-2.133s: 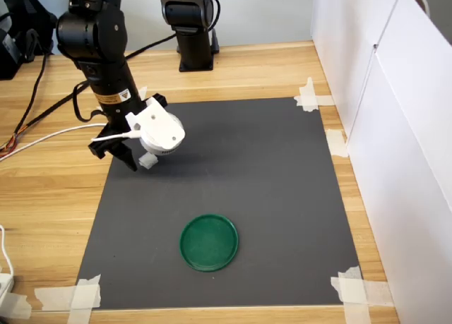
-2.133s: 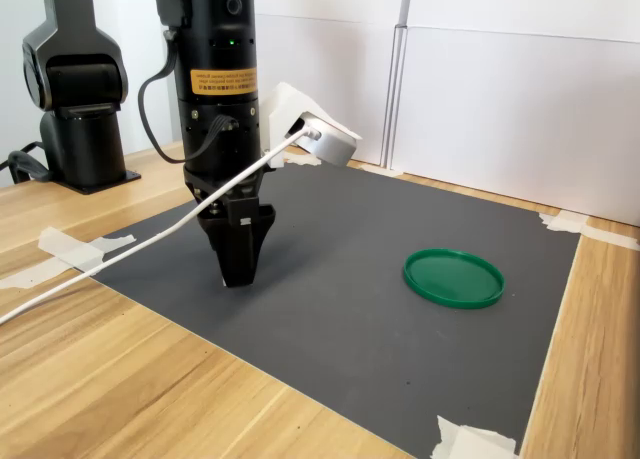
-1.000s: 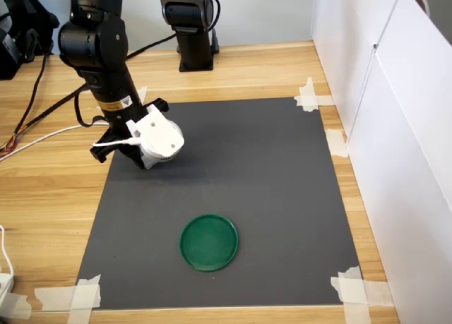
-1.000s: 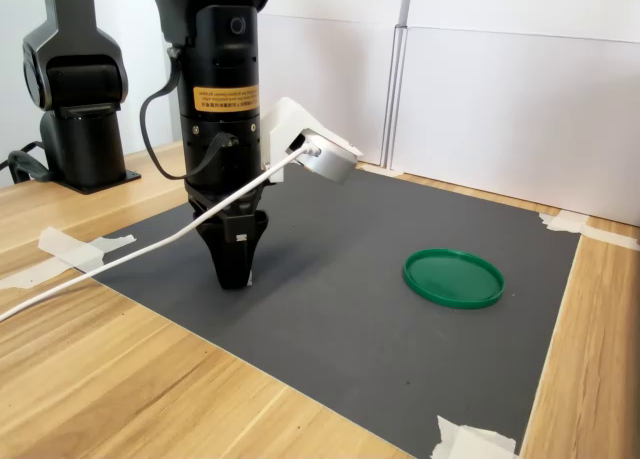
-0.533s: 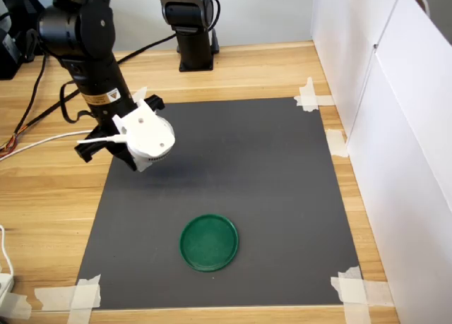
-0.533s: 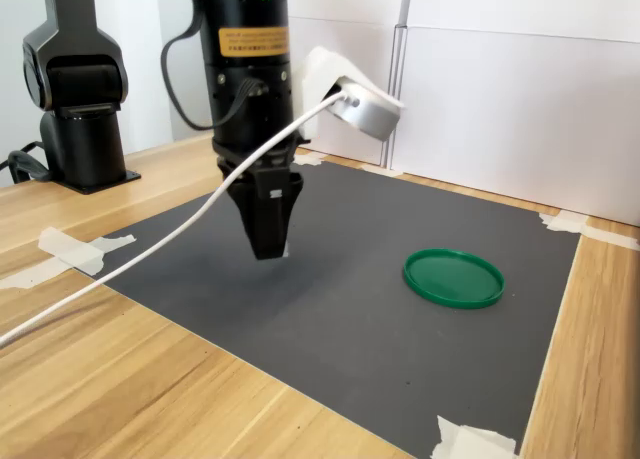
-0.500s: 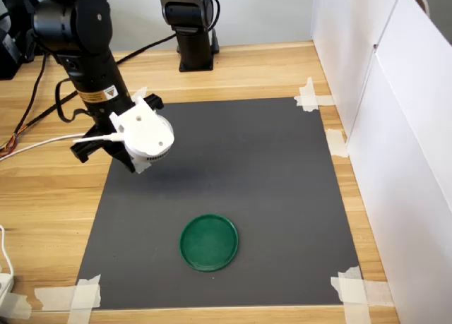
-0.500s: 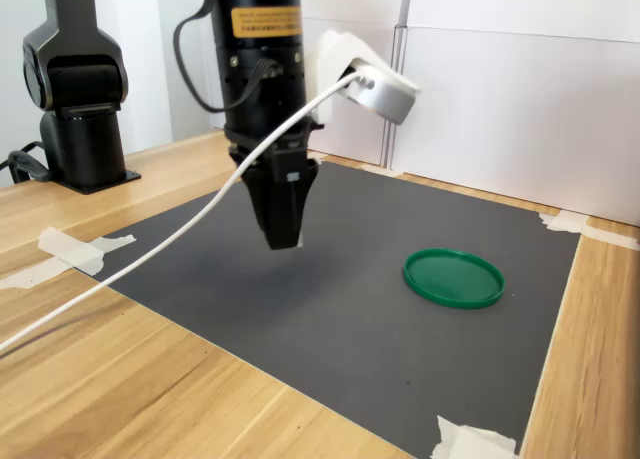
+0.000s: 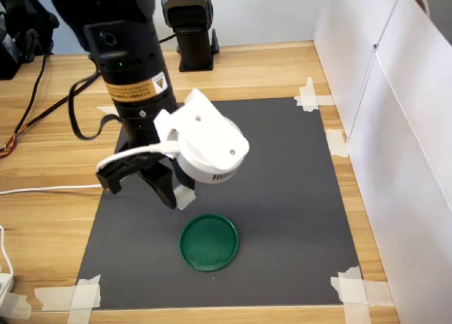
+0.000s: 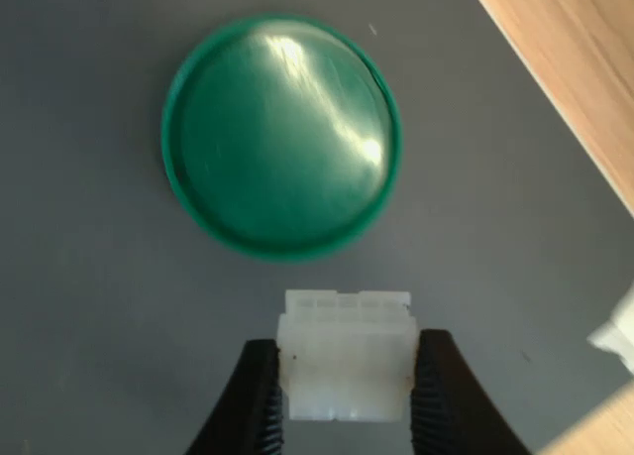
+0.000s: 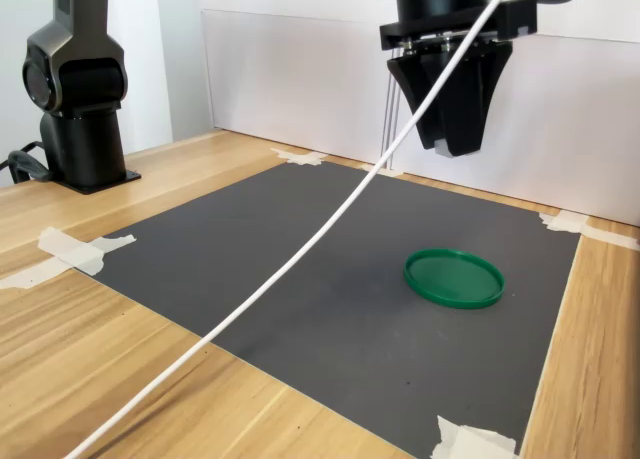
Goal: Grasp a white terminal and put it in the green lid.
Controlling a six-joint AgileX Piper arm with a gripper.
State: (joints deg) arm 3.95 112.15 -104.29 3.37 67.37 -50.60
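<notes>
The white terminal (image 10: 345,354) is a small ridged plastic block pinched between the two black fingers (image 10: 260,400) of my gripper (image 10: 345,381), which is shut on it. In the wrist view the green lid (image 10: 281,148), a round dark-green disc with a low rim, lies on the mat just beyond the terminal, with nothing in it. In the first exterior view my gripper (image 9: 175,197) hangs high above the mat, up and to the left of the green lid (image 9: 209,242), and the terminal (image 9: 185,195) shows at its tip. In the second exterior view the gripper (image 11: 455,147) is well above the lid (image 11: 454,277); the terminal is hidden there.
A dark grey mat (image 9: 282,197) is taped at its corners to the wooden table (image 9: 49,197). White panels (image 9: 402,126) wall off the first exterior view's right. A second black arm base (image 9: 189,27) stands at the back. A white cable (image 11: 300,259) trails from the wrist camera.
The arm has risen from the mat with the terminal in its gripper and swung across toward the green lid, now much higher than before.
</notes>
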